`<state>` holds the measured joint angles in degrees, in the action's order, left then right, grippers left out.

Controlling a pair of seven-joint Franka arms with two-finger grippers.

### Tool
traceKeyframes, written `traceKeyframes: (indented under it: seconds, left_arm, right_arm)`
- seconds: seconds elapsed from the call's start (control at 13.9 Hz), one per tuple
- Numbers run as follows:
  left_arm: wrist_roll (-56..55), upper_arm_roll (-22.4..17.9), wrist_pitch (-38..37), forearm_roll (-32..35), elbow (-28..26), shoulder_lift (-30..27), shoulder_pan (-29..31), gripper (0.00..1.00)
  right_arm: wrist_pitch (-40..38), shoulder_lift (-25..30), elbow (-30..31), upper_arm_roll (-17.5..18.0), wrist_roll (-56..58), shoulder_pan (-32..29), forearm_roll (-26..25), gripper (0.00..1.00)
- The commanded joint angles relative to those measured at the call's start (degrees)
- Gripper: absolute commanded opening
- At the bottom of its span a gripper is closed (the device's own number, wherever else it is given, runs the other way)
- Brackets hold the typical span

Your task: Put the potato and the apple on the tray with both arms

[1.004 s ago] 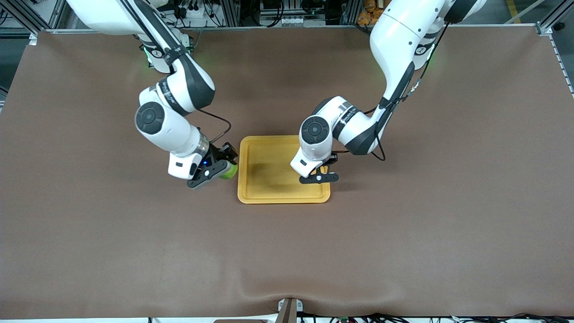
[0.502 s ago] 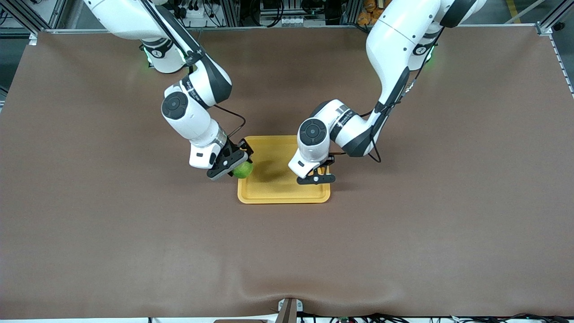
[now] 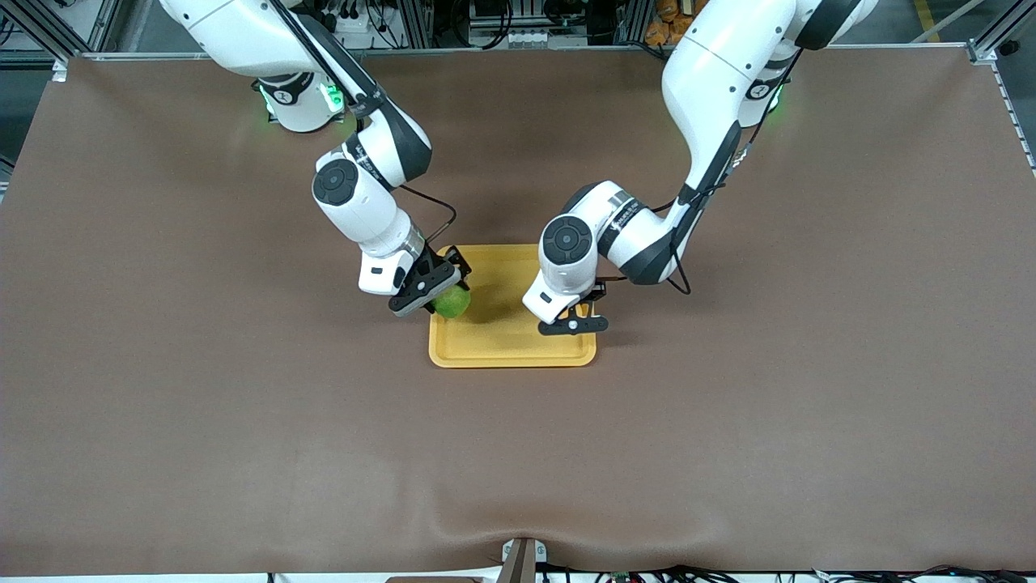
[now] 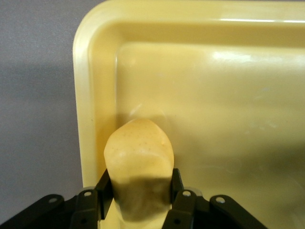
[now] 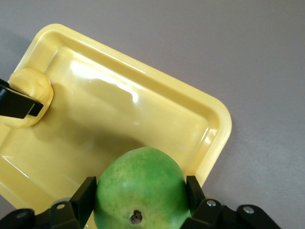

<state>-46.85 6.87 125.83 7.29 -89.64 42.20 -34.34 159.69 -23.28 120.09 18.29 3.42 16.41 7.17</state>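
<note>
The yellow-orange tray [image 3: 502, 344] lies at the table's middle. My right gripper [image 3: 441, 293] is shut on the green apple [image 3: 452, 302] and holds it over the tray's edge toward the right arm's end; in the right wrist view the apple [image 5: 139, 189] sits between the fingers above the tray [image 5: 143, 109]. My left gripper [image 3: 576, 317] is shut on the potato [image 4: 138, 164], low over the tray's corner [image 4: 95, 86] toward the left arm's end. The potato also shows in the right wrist view [image 5: 28, 98]; in the front view the left hand mostly hides it.
The brown table cover [image 3: 728, 421] stretches all around the tray. Both arms lean in over the tray from the robots' side.
My right gripper has carried the apple from beside the tray to over the tray's edge. My left gripper with the potato has stayed almost still over its corner.
</note>
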Motion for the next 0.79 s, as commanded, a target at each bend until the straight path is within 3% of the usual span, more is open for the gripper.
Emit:
traceKeyframes:
  seconds: [0.0,0.07,0.14,0.43,0.72]
  left_arm:
    - [-0.3,-0.5,-0.1,1.0,1.0,0.8,-0.2,0.45]
    - [-0.3,-0.5,-0.1,1.0,1.0,0.8,-0.1,0.69]
    - [-0.6,-0.5,-0.1,1.0,1.0,0.7,-0.1,1.0]
    - [-0.7,-2.4,-0.9,0.7,1.2,-3.8,0.2,1.0]
    - [0.1,-3.7,-4.2,1.0,1.2,-10.2,4.5,1.0]
  right_arm:
    - [1.8,-0.7,0.8,-0.1,-0.4,0.7,0.3,0.0]
    - [1.8,-1.2,0.8,-0.1,-0.3,1.0,0.3,0.0]
    - [1.9,-1.4,0.8,-0.1,-0.3,1.9,0.3,0.0]
    - [1.9,-2.3,0.8,-0.1,-0.7,2.6,0.2,0.0]
    - [2.0,-3.3,0.3,-0.3,0.1,3.9,-0.9,0.0]
